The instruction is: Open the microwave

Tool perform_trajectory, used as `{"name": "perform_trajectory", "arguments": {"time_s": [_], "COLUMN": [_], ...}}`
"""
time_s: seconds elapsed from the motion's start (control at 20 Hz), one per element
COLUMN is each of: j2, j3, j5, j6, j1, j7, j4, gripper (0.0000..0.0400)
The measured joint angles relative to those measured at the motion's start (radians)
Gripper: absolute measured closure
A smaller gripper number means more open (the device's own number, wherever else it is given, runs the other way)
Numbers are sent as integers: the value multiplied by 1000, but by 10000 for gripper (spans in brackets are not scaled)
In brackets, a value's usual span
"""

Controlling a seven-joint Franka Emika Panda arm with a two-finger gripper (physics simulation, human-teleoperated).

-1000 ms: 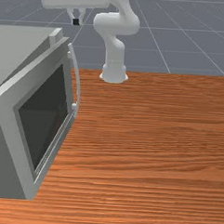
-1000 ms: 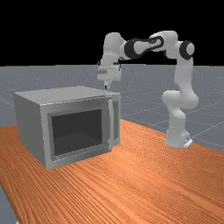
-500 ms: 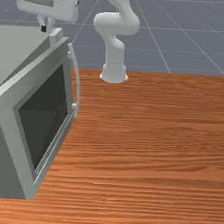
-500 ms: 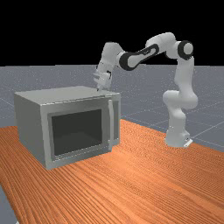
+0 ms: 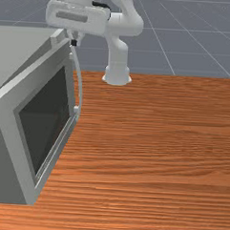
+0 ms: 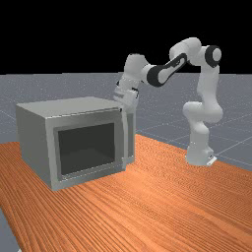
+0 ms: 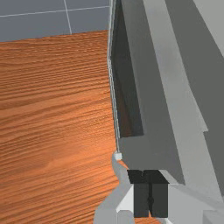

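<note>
The grey microwave (image 5: 12,145) stands at the front view's left with its dark-windowed door closed. Its curved handle (image 5: 80,86) runs down the door's edge, and in the far view the handle (image 6: 125,142) is upright near the door's right side. My gripper (image 5: 74,42) is at the handle's upper end in the front view, fingers pointing down. In the wrist view the two dark fingertips of the gripper (image 7: 150,200) are pressed together with nothing between them. The handle (image 7: 117,159) passes close beside them; whether they touch it cannot be told.
The microwave's flat top (image 6: 74,106) lies just beside my hand, at about fingertip height. The wooden table (image 5: 158,152) extends across the front view's right, with the arm's base (image 5: 117,75) at its far edge.
My hand first went toward the front view's left and down over the microwave's top, then came back right and lower, to the handle's upper end. The microwave door has not moved.
</note>
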Motion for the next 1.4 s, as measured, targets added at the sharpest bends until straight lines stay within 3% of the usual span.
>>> {"name": "perform_trajectory", "arguments": {"time_s": [0.2, 0.4, 0.6, 0.8, 1.1, 1.4], "j2": [-46, -178, -201, -102, 82, 151], "j3": [-9, -4, -40, -77, -79, -26], "j5": [-1, -6, 4, 11, 18, 124], "j6": [-24, -40, -27, 18, 77, 103], "j1": [-10, -19, -41, -59, -51, -86], "j7": [3, 8, -1, -9, -5, -11], "j4": [5, 1, -15, 5, 35, 104], "gripper": [400, 400, 400, 400, 400, 400]}}
